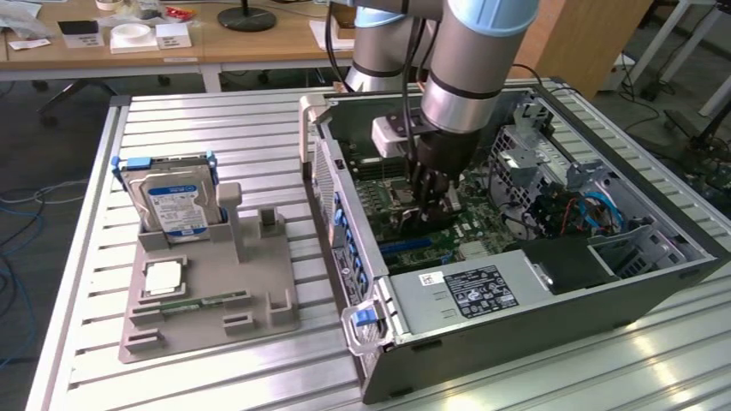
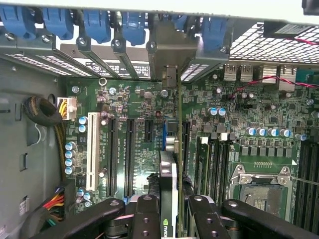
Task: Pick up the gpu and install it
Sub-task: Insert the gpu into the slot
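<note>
I find the gripper [image 1: 423, 214] clamped on the gpu [image 2: 168, 189], edge-on toward the motherboard [image 2: 134, 99] inside the open case [image 1: 514, 342]

- Bright, even room light; pale glare streaks the ribbed silver metal table [image 1: 668, 360] at the exterior view's right.
- Wrist view: green circuit board [image 2: 134, 99] evenly lit; thin dark gpu card [image 2: 168, 184] shaded.

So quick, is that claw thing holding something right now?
Gripper: closed on the thin dark gpu card, held edge-on over the green motherboard.
</note>
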You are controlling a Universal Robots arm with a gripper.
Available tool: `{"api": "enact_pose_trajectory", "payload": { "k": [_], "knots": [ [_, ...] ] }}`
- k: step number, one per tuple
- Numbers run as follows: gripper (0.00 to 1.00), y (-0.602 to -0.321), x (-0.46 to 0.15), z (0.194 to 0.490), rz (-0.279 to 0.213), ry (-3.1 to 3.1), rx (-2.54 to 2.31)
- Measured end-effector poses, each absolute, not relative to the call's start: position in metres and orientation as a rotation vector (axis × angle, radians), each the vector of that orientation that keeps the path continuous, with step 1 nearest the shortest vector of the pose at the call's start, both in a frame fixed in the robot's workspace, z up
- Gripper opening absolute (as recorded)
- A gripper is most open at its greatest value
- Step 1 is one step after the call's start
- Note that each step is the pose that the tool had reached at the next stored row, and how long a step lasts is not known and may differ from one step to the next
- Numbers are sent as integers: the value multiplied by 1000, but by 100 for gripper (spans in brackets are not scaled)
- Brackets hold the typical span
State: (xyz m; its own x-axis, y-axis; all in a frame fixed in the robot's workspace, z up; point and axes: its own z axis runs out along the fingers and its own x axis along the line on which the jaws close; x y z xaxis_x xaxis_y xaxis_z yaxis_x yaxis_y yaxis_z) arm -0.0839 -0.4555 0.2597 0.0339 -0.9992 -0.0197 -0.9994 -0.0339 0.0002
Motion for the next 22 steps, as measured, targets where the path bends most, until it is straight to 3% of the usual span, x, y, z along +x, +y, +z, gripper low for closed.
{"api": "enact_pose_trajectory", "payload": {
  "k": [22],
  "knots": [
    [27, -456, -84, 254, 23, 2174, -2249]
  ]
}}
